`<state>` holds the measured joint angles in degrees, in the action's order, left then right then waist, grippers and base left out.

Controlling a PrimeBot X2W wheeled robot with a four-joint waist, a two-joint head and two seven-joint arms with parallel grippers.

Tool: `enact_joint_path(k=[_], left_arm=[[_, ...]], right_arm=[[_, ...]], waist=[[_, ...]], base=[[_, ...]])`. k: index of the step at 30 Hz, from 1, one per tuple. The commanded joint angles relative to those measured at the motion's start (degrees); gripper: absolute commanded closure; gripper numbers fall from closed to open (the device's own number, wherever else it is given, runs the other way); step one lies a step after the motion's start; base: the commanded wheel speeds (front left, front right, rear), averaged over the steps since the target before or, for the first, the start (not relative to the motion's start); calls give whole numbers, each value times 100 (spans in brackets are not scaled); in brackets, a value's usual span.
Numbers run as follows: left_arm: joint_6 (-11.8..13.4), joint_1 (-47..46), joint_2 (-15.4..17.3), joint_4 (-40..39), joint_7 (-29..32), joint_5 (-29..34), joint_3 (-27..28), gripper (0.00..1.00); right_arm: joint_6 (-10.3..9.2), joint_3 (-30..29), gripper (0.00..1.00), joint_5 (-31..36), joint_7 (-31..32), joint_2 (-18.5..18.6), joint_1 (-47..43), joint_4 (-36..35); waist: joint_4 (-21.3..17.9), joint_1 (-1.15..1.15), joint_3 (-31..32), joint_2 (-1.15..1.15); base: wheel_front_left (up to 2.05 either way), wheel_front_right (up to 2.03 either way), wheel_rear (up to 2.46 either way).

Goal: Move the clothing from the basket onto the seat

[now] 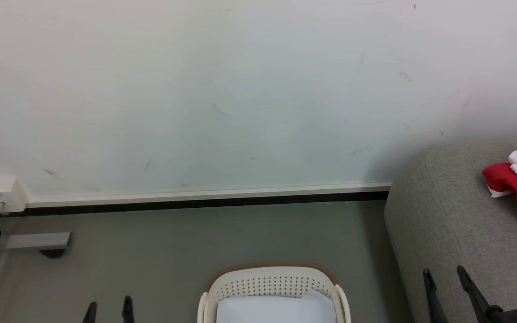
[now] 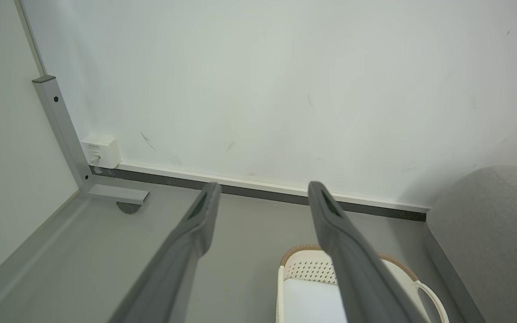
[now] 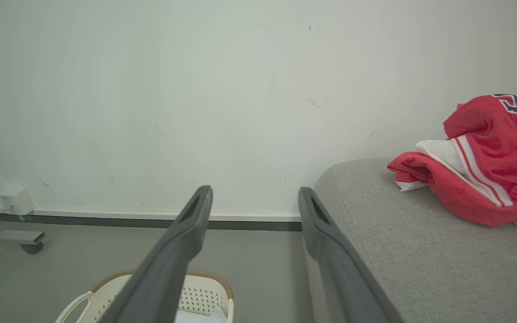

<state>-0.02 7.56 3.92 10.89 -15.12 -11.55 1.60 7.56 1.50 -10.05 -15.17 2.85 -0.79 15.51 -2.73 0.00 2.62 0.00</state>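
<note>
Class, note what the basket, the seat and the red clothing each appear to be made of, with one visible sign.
The basket: probably moulded cream plastic, matte, with punched holes; its brown rim looks woven. The seat: grey upholstery fabric, fine weave showing. The clothing: soft red jersey-like fabric, slightly sheeny, lying in loose folds.
</note>
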Motion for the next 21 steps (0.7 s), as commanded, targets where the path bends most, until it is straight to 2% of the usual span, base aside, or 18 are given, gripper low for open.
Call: enact_joint_path(k=[1,12,13,17,21], left_arm=[[-53,33,-25,1,-3,75,70,0],[-193,-42,-89,-22,-4,260,247,0],[-179,-17,-104,-12,-1,172,220,100],[-183,-11,-151,188,31,105,199,100],[-215,-133,-148,242,196,-344,264,100]], right_arm=[[-15,5,0,-20,5,10,-20,20],[-15,57,0,-80,5,9,36,18],[0,53,100,-41,0,-1,20,5],[0,50,100,-93,13,-23,-72,160],[0,10,100,-564,127,-16,-30,137]], waist=[[3,0,-12,0],[-3,0,-57,0],[-2,0,-57,0],[0,0,-59,0],[9,0,-66,0]], base=[[0,0,0],[0,0,0],[0,0,0],[0,0,0],[0,0,0]])
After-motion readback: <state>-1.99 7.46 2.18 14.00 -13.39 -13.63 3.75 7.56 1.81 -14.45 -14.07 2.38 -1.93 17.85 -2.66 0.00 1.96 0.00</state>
